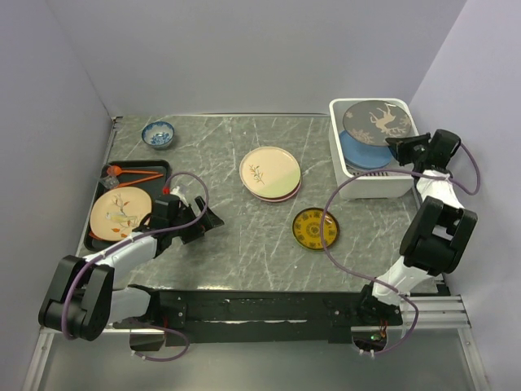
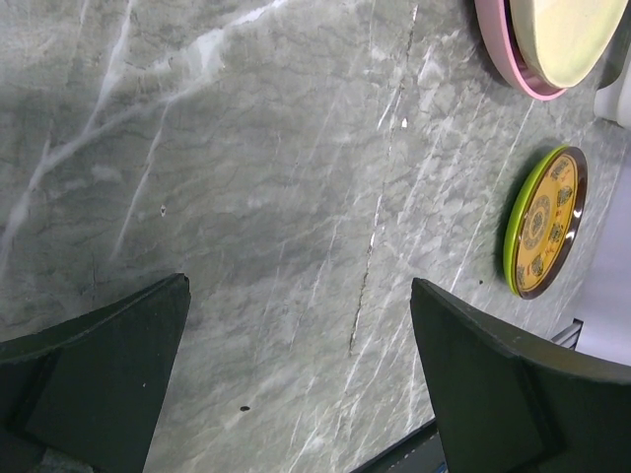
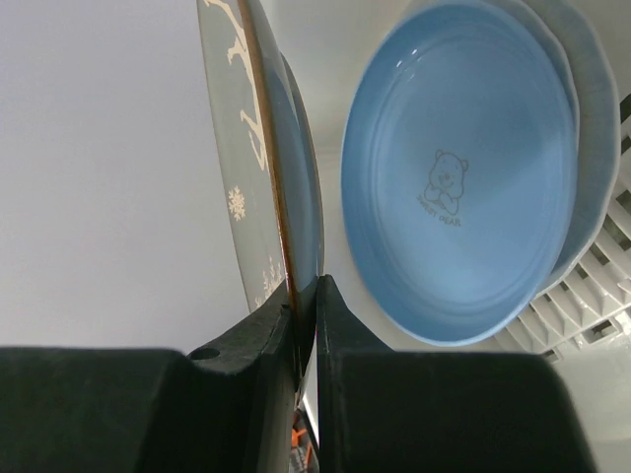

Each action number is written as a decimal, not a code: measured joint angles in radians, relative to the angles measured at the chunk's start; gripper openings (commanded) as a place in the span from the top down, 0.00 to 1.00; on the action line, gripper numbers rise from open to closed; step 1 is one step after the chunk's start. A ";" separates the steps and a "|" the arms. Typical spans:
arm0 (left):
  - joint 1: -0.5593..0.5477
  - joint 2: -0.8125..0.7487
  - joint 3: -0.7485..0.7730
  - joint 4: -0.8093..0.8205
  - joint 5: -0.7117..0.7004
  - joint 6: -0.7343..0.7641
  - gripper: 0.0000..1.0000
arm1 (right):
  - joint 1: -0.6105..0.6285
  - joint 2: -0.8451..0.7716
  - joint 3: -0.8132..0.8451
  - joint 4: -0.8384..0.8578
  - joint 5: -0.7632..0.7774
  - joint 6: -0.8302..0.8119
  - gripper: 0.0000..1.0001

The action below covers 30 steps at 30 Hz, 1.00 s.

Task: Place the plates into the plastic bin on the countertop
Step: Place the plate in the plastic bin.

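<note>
The dark plate [image 1: 376, 120] is pinched at its right rim by the right gripper [image 1: 400, 147]. It is held over the bin [image 1: 383, 187] at the far right of the countertop [image 1: 244, 252], above the blue plate [image 1: 358, 153] lying inside. It is best lowered level, kept clear of the walls, and released only once rested. The left gripper [image 1: 213, 218] is spread wide at the near left.

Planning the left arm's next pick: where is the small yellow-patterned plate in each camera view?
Top external: small yellow-patterned plate lies on the countertop, right of centre, nearer the arms than the cream plate.
Left wrist: at the right edge, its green rim showing.
Right wrist: not in it.
Shared landmark: the cream plate on a pink one, top right in the left wrist view.
</note>
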 measured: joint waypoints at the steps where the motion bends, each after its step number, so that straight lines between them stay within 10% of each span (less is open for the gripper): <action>1: 0.000 0.000 0.000 0.000 0.000 0.000 0.01 | 0.004 0.009 0.008 -0.008 0.002 -0.003 0.87; 23: 0.000 0.002 0.000 0.000 -0.002 0.005 0.01 | 0.035 0.140 0.042 -0.053 0.034 -0.060 0.77; 30: 0.000 0.002 0.000 -0.008 -0.009 0.008 0.01 | 0.035 0.163 0.056 -0.025 0.005 -0.069 0.48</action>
